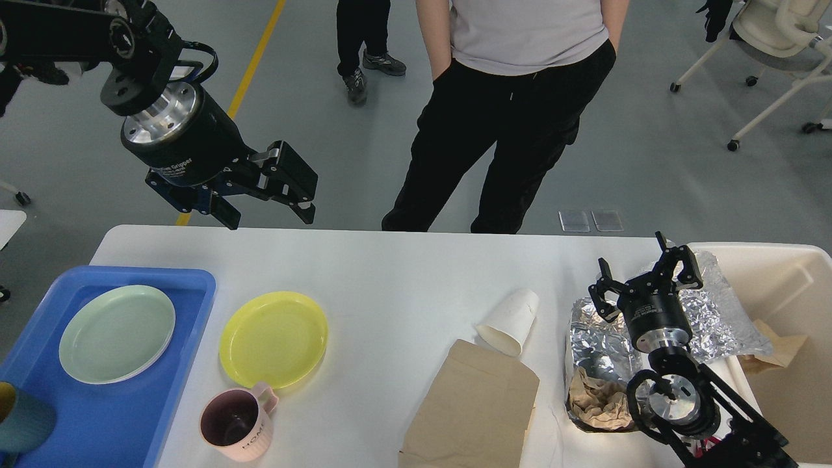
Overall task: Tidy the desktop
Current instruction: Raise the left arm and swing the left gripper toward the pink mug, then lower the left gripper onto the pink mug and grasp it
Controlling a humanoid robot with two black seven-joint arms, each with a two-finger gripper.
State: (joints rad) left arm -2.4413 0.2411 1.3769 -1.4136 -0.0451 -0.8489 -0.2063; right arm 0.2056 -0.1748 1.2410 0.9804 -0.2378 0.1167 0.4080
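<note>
The white desktop (403, 279) holds a yellow plate (273, 339), a pink mug (235, 422), a white paper cup (509, 321) on its side, a brown paper bag (474, 409) and crumpled foil (656, 331) with brown paper in it. My left gripper (268, 213) is open and empty, raised above the table's far left edge, pointing right and down. My right gripper (643, 276) is open and empty, just above the foil.
A blue tray (149, 416) at the left holds a pale green plate (117, 333) and a teal cup (23, 422). A cream bin (790, 286) stands at the right. A person (513, 110) stands behind the table.
</note>
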